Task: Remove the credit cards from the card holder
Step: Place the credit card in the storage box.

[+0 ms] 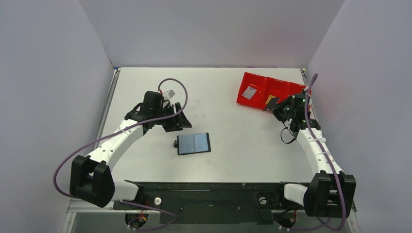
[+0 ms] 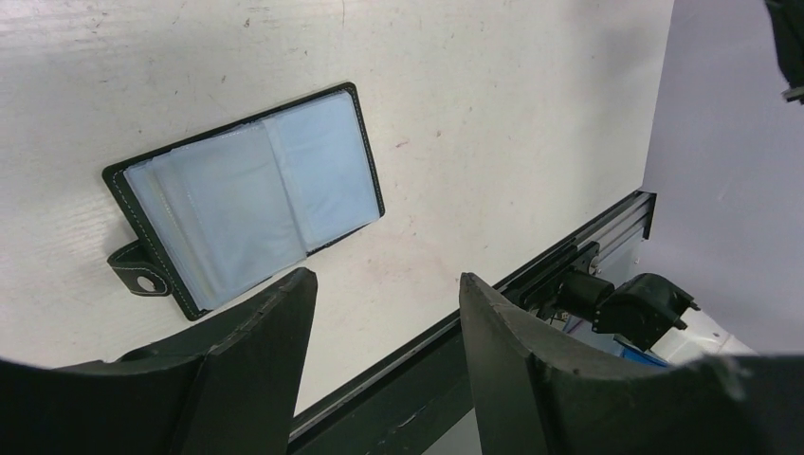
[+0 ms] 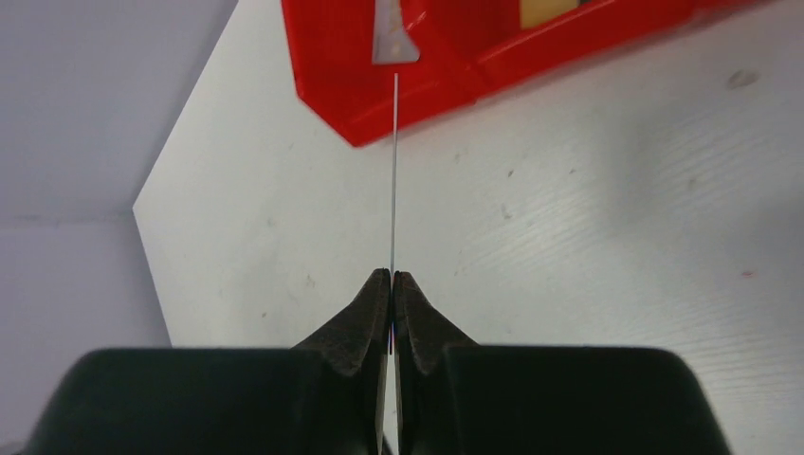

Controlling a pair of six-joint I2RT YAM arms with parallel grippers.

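Since the right gripper is closed on a card by its near edge only, just before the tray at the far right corner of the table, the card could twist or slip and fall beside the tray. The left compartment of the tray holds a silver card and the next one a gold card; the third I cannot see well. The holder lies open near the table's middle, its clear sleeves looking empty, and the left gripper hangs wide beside it, holding nothing.
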